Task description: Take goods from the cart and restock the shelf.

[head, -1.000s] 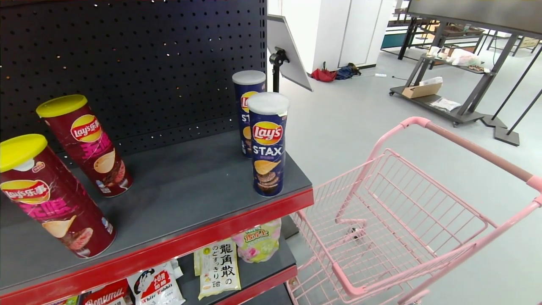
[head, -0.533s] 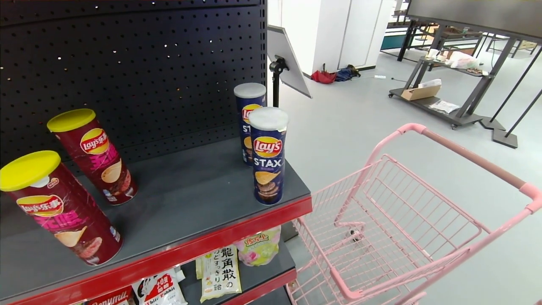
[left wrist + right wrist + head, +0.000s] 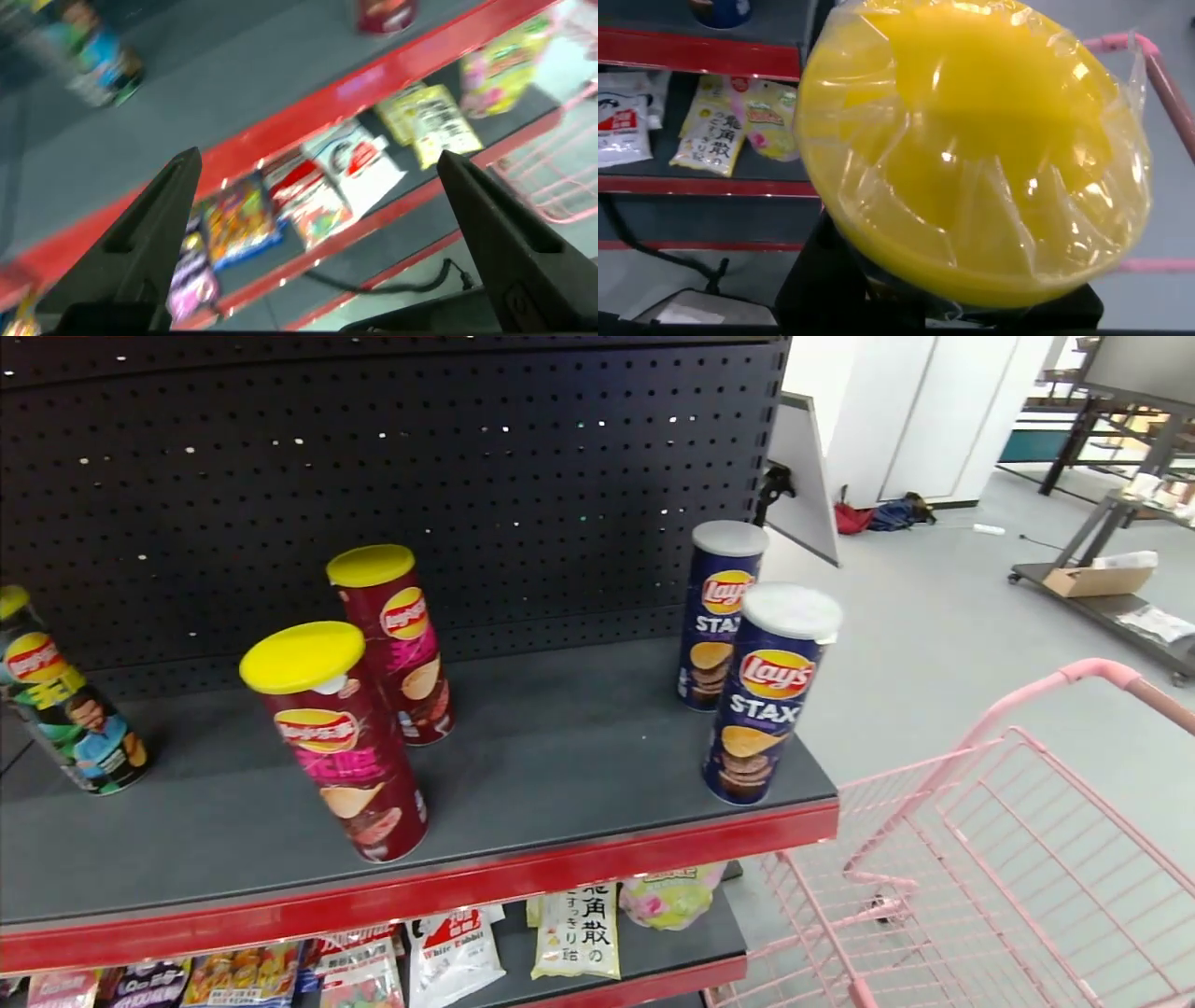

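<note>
Transfer step: right claw (image 3: 878,299) grips yellow-lidded can (image 3: 971,149); left claw (image 3: 318,233) wide, empty. Next: stand it on shelf (image 3: 560,775) beside red cans (image 3: 345,747).

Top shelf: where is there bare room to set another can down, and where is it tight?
Widest bare patch: mid-shelf, between the red cans and the blue cans, pegboard to front edge. A smaller one lies between the green can and the front red can. The lower shelf is crowded with snack bags.

My head camera looks down at the shelf (image 3: 560,775); both wrist cameras sit lower, sharing its lower-tier snack bags (image 3: 576,933).
</note>
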You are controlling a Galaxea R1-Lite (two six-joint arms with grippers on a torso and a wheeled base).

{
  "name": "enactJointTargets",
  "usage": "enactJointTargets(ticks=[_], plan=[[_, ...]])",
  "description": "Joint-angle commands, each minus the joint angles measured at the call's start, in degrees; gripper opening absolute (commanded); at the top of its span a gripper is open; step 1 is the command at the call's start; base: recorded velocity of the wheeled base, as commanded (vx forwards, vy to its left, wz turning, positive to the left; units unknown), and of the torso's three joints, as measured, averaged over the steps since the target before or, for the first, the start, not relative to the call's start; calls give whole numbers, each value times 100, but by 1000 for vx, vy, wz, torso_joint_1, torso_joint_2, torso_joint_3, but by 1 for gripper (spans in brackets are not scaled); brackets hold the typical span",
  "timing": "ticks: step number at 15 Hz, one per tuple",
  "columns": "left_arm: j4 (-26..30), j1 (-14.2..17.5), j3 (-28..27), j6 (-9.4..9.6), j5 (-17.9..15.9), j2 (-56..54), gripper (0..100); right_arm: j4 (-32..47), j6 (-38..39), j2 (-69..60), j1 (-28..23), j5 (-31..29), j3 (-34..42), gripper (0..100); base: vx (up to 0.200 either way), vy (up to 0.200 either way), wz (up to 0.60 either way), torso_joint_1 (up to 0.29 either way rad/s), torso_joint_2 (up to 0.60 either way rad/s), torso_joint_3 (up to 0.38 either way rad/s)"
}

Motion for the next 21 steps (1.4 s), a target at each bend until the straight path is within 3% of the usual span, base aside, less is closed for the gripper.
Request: enactJointTargets(ticks=[1, 5, 7, 8, 9, 12, 21], plan=[[-2, -3, 8, 1, 5, -3, 100, 3, -2, 22, 2, 1, 15, 0, 0, 0, 600, 2, 2, 2], [-2, -3, 25, 1, 23, -3, 100, 3, -2, -4, 11, 10, 41, 0, 0, 0, 300, 4, -1, 0], [7, 6, 17, 133, 357, 6, 100, -6, 42, -48, 2, -8, 94, 0, 0, 0, 0, 0, 0, 0], [16, 6, 17, 141, 410, 6, 100, -6, 51, -57, -7, -8, 103, 0, 0, 0, 0, 0, 0, 0], [7, 6, 17, 291, 480, -3, 100, -6, 86, -109, -15, -17, 112, 0, 0, 0, 0, 0, 0, 0], [24, 6, 69, 326, 498, -126, 100, -6, 324, -224, -24, -34, 112, 0, 0, 0, 0, 0, 0, 0], [33, -3, 131, 326, 489, -232, 100, 3, 341, -215, -24, -43, 120, 0, 0, 200, 0, 1, -1, 1]])
